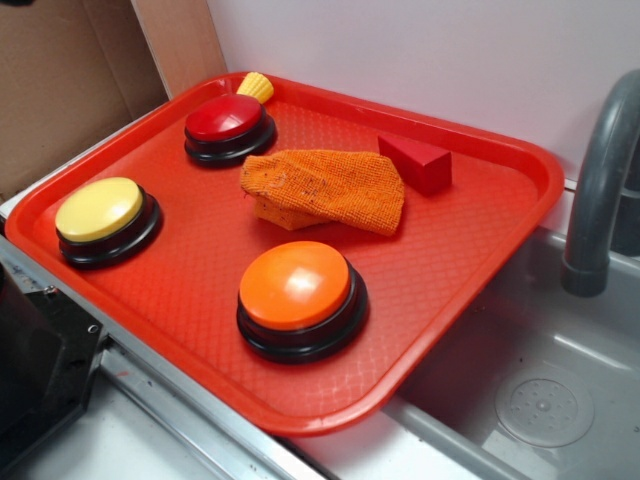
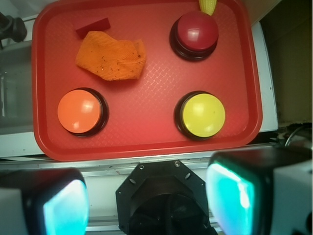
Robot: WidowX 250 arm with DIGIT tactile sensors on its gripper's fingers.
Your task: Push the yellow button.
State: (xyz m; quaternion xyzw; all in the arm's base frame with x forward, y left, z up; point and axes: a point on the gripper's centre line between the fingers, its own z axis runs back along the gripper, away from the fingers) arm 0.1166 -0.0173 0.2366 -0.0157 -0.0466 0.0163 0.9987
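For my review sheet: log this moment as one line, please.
phase: before contact | end effector: open, above tray's near edge | yellow button: untouched, on red tray | nearby: red button, orange button

A: Gripper [image 2: 149, 198] state?
B: Jaws spread wide, nothing between them. 2 fingers [image 2: 230, 193] show at the bottom of the wrist view, blurred, pads teal-lit.
A: Pose?
B: Pointing straight down, held high. Black mount sits between the fingers.
A: Exterior view?
B: Arm not identifiable there.
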